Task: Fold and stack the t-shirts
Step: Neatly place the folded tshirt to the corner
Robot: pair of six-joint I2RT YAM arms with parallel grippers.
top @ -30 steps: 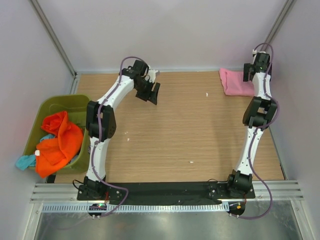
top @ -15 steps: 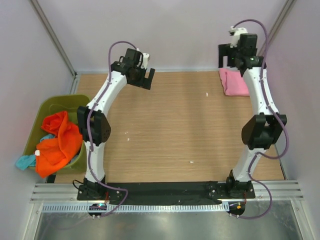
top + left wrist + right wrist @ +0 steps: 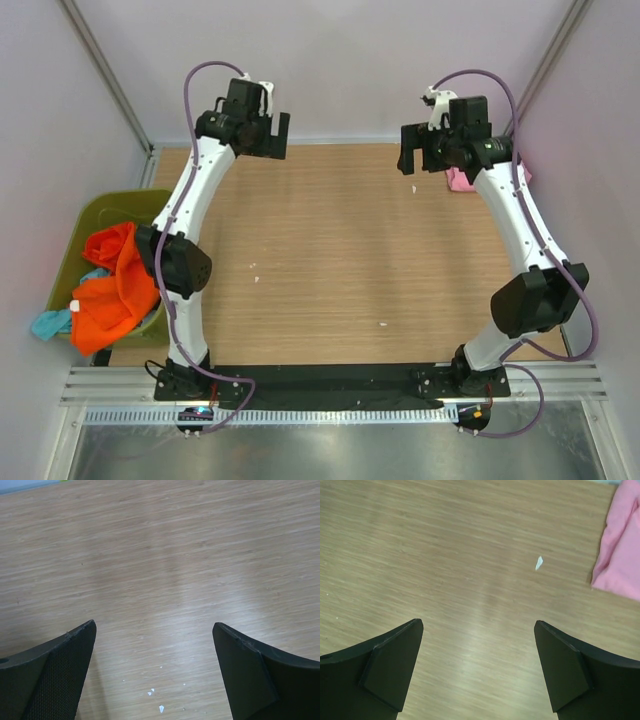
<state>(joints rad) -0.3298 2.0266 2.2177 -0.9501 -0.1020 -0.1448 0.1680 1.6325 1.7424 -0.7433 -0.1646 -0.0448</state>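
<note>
I have both arms raised over the far part of the table (image 3: 330, 260). The left gripper (image 3: 154, 625) is spread wide with nothing between its fingers, and its wrist view shows only bare wood and a few white specks. The right gripper (image 3: 478, 622) is just as wide and equally empty. The folded pink shirt (image 3: 620, 550) lies on the table at the far right corner, off to the right of my right fingers and not touching them. The orange shirt (image 3: 120, 290) is heaped in the green bin (image 3: 100, 205) at the left edge, with a teal shirt (image 3: 48, 322) hanging over the bin's near-left side.
</note>
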